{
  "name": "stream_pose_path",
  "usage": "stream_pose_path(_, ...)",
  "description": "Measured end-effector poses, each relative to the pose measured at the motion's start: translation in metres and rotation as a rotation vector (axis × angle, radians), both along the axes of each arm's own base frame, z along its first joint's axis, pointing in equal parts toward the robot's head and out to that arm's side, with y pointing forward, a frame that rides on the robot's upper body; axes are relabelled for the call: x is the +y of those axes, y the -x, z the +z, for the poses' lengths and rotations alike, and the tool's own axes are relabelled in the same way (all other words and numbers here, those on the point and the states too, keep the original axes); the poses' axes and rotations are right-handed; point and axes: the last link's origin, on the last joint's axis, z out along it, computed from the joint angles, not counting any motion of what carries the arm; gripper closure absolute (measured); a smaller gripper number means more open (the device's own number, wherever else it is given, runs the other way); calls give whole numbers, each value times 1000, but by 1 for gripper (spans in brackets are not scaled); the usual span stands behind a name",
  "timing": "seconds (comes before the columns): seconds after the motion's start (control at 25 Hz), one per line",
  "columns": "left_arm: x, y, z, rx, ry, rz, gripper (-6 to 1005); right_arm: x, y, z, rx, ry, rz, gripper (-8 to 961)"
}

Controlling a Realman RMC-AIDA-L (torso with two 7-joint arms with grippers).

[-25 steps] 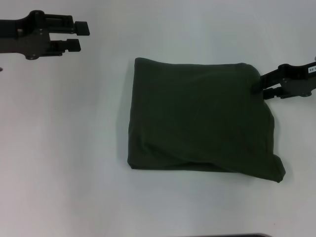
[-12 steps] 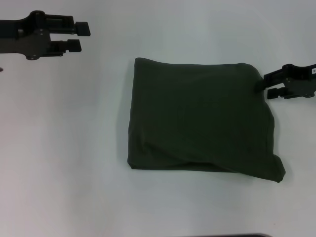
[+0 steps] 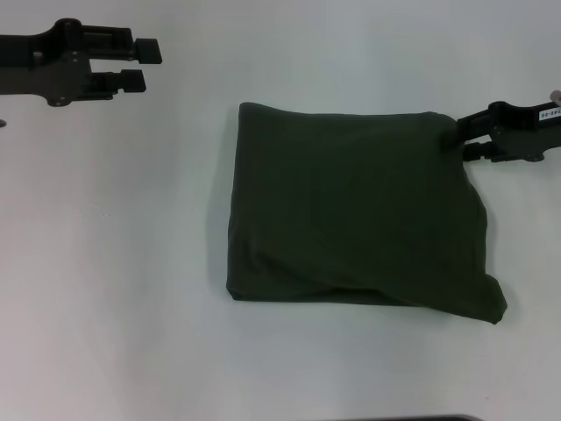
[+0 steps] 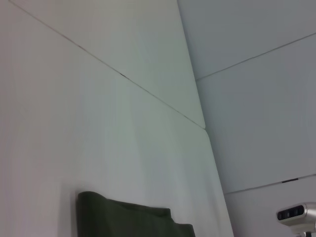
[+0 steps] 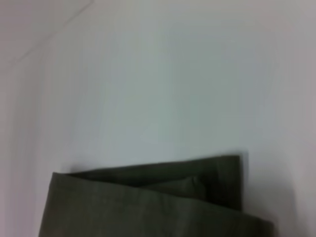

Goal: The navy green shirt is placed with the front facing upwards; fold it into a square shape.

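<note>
Head view shows the navy green shirt (image 3: 355, 215) lying on the white bench (image 3: 131, 263) as a compact, roughly square packet, plain dark green side up, with no lettering visible. Its left and far edges run fairly straight; the near right corner sags outward into a rounded bulge, so the square is not quite clean.

At the far right corner of the packet, the right end effector (image 3: 452, 140) sits with its fingertips touching the cloth edge, but whether they pinch the fabric or merely rest against it cannot be told from these views. The right wrist view shows only stacked folded layers of the shirt against the bench. The left end effector (image 3: 140, 66) hovers well apart from the shirt, over the far left of the bench, its fingers spread and grasping nothing.

By my judgement the folding is essentially done and this is the finishing step. The next move likely calls for closing on that corner and pulling it outward to straighten it.
</note>
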Motion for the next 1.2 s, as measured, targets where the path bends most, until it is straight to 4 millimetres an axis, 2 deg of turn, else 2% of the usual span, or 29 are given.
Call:
stream_pose_path(0.12,0,0,0,-1,-1,1,432,1,0,0,8,-12,-3,438)
stream_pose_path(0.36,1,0,0,4,-3,1,432,0,1,-1,7,-5,6,601)
stream_pose_path(0.56,0,-1,-1,1,3,-4,432,0,1,-1,10,-2,7,836)
stream_pose_path(0.76,0,0,-1,3,-1,2,432,0,0,2,10,-8,5,954)
stream_pose_path(0.96,0,1,0,1,-1,2,432,0,0,6,12,-5,4,954)
stream_pose_path(1.2,-1,2,0,-1,-3,5,432,4,7,23,55,-49,22,953)
